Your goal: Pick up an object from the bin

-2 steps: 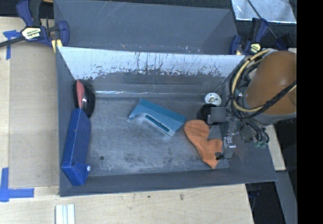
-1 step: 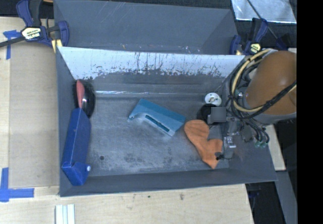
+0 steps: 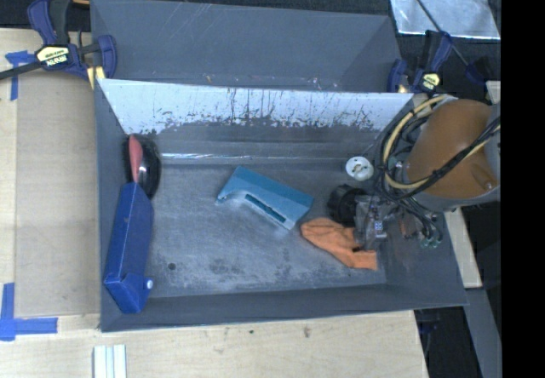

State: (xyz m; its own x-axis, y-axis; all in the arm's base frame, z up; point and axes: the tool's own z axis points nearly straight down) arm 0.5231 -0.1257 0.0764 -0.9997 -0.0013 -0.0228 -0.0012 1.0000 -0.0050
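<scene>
Now the hand [image 3: 373,230] hung right over the limp orange cloth [image 3: 326,237], its opening impossible to judge, and that soft cloth could slip out.

One cam, overhead & slightly oblique, whole bin [image 3: 255,44] in frame, arm [image 3: 451,151] from right.

I see a long dark blue box [image 3: 128,249] on the left | red and black thing [image 3: 140,165] at its top end | light blue tool [image 3: 264,197] in the middle | small white round thing [image 3: 358,168] on the right
</scene>
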